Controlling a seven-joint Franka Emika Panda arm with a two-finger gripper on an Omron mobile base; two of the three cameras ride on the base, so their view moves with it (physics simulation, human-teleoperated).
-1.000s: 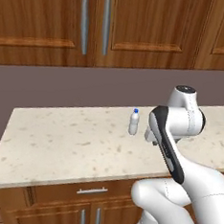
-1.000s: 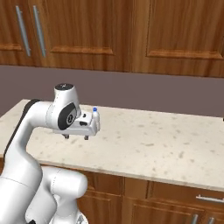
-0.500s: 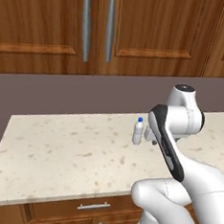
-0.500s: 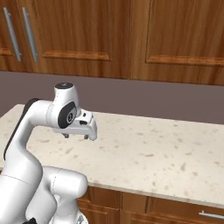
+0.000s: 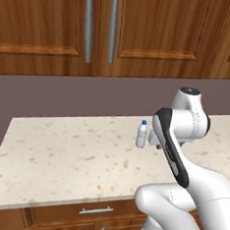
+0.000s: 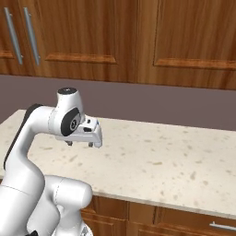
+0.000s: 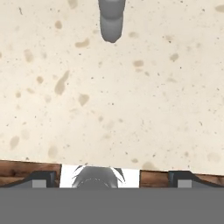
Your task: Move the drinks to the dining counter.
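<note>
Hovering hand (image 6: 83, 144) spread empty, water bottle (image 5: 142, 134) upright, top cropped in hand view

Even soft rendered light, faint shadows, sharp

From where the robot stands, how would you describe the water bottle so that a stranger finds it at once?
Look at the pale speckled stone counter below the brown wooden wall cabinets. Toward its back edge, just left of the white arm's open gripper, stands a small clear water bottle. Its blue cap marks it, and no other loose object stands near it.
</note>
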